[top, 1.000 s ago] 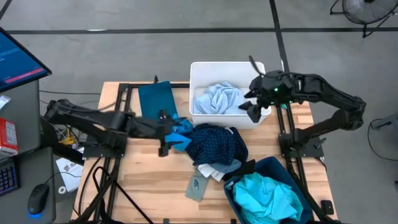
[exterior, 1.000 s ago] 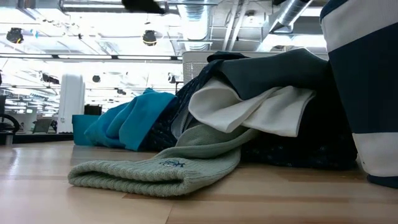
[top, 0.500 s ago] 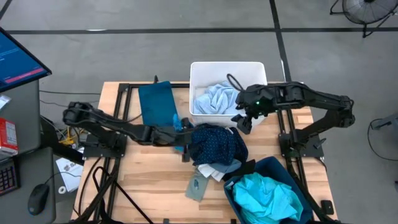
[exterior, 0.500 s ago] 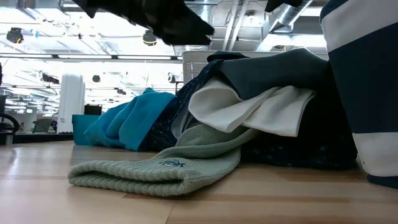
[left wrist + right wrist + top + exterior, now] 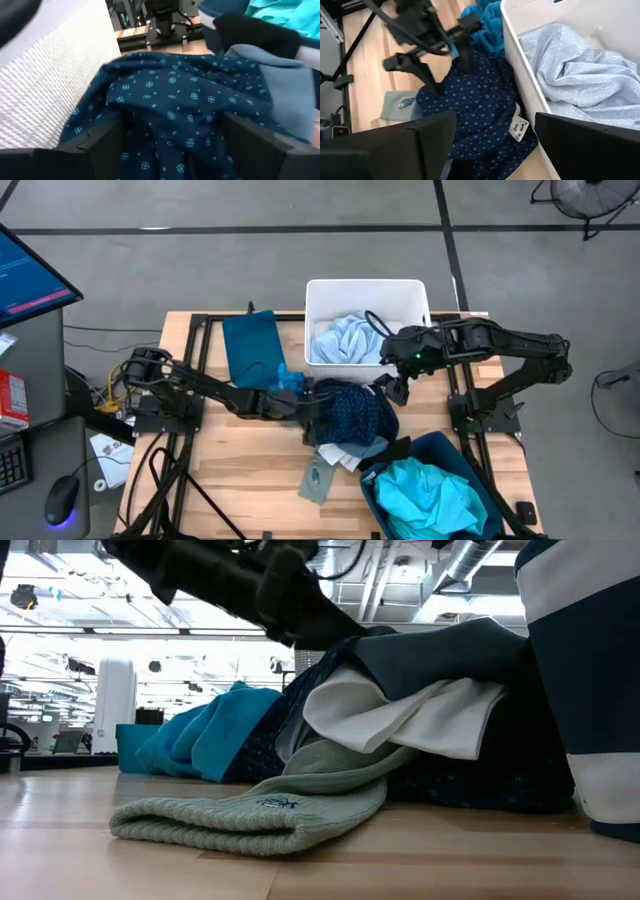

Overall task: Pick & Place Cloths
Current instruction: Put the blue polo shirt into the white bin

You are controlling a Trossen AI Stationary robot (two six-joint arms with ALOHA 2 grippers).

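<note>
A navy cloth with small dots (image 5: 350, 412) lies heaped at the table's middle, resting on white and grey pieces (image 5: 352, 452). A bright blue cloth (image 5: 291, 383) lies at its left. My left gripper (image 5: 308, 412) is open and low at the navy cloth's left edge, its fingers on either side of a fold (image 5: 170, 115). My right gripper (image 5: 394, 387) is open and hovers above the heap's right side, beside the white tub (image 5: 316, 292). A pale blue cloth (image 5: 346, 338) lies in the tub. A turquoise cloth (image 5: 425, 495) fills the navy bin. My left gripper comes at the navy cloth's left edge (image 5: 451, 89) slanting down from the table's left, one finger (image 5: 429, 77) on each side of the fabric. Whether the fingers touch the cloth, I cannot tell.
A flattened teal bin (image 5: 250, 345) lies at the far left of the heap. A grey-green knitted piece (image 5: 250, 815) lies on the wood near the front edge. The navy bin's wall (image 5: 440, 445) stands at the near right. Bare wood shows at the near left.
My left gripper has moved right, from over the bright blue cloth to the navy cloth's left edge, and has come lower. My right gripper has moved from the tub's right front corner toward the near edge and down, over the heap. The cloths have stayed where they were.
</note>
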